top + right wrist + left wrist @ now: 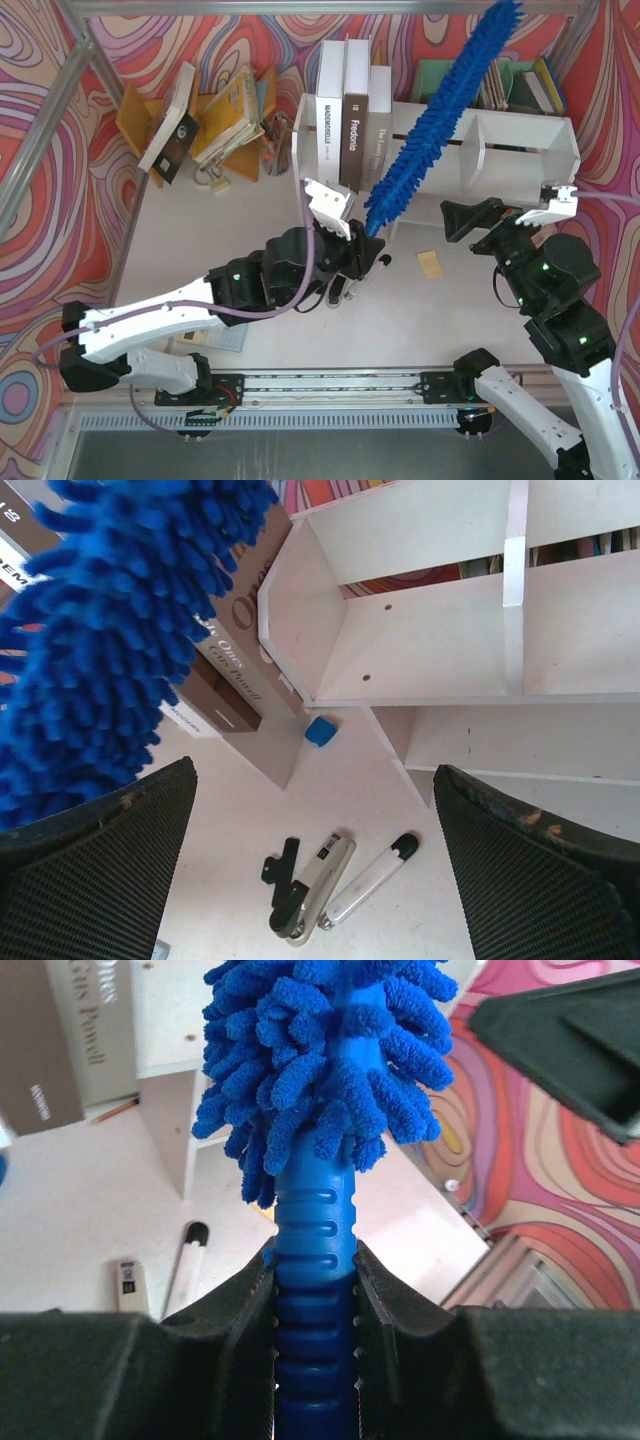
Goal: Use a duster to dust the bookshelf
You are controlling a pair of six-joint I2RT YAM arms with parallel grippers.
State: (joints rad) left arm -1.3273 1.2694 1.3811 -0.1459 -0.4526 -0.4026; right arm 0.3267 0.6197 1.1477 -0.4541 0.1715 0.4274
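The duster [440, 110], a long bright-blue fluffy wand, is pinched by its ribbed blue handle between the pressed-together fingers of the left gripper [315, 1280]. From that gripper it rises forward and to the right, with the fluffy head starting just above the fingers and the far tip reaching past the bookshelf [530, 125]. The bookshelf is a white unit with two cubbies and a central divider, standing straight ahead of both grippers, with the blue head crossing over the left part of its top edge. Whether the fluff touches the wood cannot be told from these views. Three tall books [350, 110] stand upright just ahead of the left gripper, at the shelf's left end. The right gripper [462, 220] hangs to the right of the duster's handle, its black fingers spread wide and holding nothing. It faces the left cubby. Below the left gripper, on the white table [200, 230], lie a black and silver tool [310, 895] and a white pen [370, 880] side by side.
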